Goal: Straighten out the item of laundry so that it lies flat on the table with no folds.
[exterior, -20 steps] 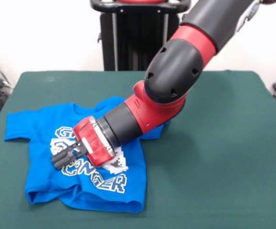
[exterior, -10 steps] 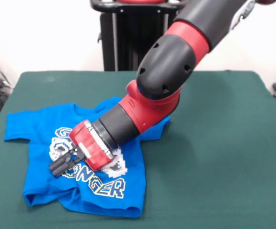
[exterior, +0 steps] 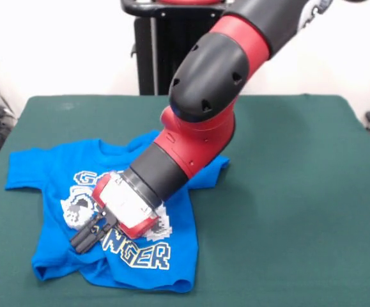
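One blue T-shirt [exterior: 57, 169], lower left of frame on the green table [exterior: 300, 192], hem rumpled. Gripper [exterior: 87, 238] directly over its printed front, fingers drawn close together, tips against the cloth; grasp cannot be told.

The only writing stands on the front of the blue T-shirt [exterior: 108, 217], in dark blue block letters with white outlines. On the upper line, left of the arm [exterior: 197, 115], a "G" and part of a round letter show near the left sleeve (the rest of that line is hidden behind the wrist). On the lower line, near the hem, the letters "NGER" can be read, slanting down to the right; the letters before them are covered by the gripper [exterior: 90, 238]. A pixel picture in white and grey sits between the two lines, mostly hidden. No label, brand or number can be read elsewhere.
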Robot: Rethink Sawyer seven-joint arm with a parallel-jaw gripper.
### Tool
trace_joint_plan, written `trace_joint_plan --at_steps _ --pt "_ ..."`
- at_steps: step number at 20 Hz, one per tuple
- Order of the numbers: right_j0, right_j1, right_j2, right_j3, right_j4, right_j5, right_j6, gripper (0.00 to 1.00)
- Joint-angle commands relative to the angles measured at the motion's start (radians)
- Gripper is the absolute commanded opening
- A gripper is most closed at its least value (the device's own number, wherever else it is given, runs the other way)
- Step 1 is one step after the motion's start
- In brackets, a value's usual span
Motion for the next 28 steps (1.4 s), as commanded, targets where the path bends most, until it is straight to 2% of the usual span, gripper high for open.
trace_joint_plan --at_steps 1,6,10,15,20,23,25,28 --pt "-0.019 0.067 0.061 -0.108 0.179 -0.164 0.112 0.00" --pt "-0.058 0.169 -0.079 -0.102 0.337 -0.220 0.091 0.00" --pt "-0.071 0.202 -0.115 -0.101 0.382 -0.201 0.053 0.00" --pt "-0.050 0.216 -0.157 -0.079 0.346 -0.073 0.031 0.00" --pt "-0.017 0.183 -0.102 -0.056 0.280 0.022 -0.003 0.00" --pt "-0.007 0.145 -0.034 -0.050 0.237 0.057 -0.044 0.00" --pt "0.000 0.148 -0.047 -0.035 0.223 0.071 -0.047 0.00" --pt "0.001 0.205 -0.152 -0.014 0.249 0.066 0.013 0.00"
